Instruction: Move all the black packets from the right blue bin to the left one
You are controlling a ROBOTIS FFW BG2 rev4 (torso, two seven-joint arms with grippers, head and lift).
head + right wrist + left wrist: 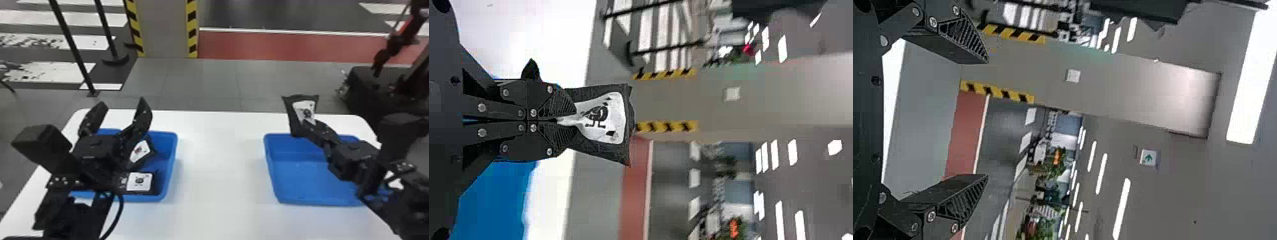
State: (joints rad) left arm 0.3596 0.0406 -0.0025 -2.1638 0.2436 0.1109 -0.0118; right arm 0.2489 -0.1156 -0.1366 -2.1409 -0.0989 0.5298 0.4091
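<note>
"Packet (604,116), soft and black with a white label: do you have it secured?"

"You do. Your black right gripper (566,120) has its flat fingers pinched together on the near end. The long axis runs on from the fingertips, tilted up and forward."

"And the destination?"

"To your left. The load is raised by the far rim of the right blue plastic bin (303,182); the left blue plastic bin (173,156) lies well apart, across the white table (220,159)."

"Which arm is nearer the goal?"

"Your black left gripper (123,103), raised over that bin, fingers apart. At least two labelled black packets (139,182) lie below. In my judgement, you need a leftward carry by the right arm, and the left should meet it to take the packet."
</note>
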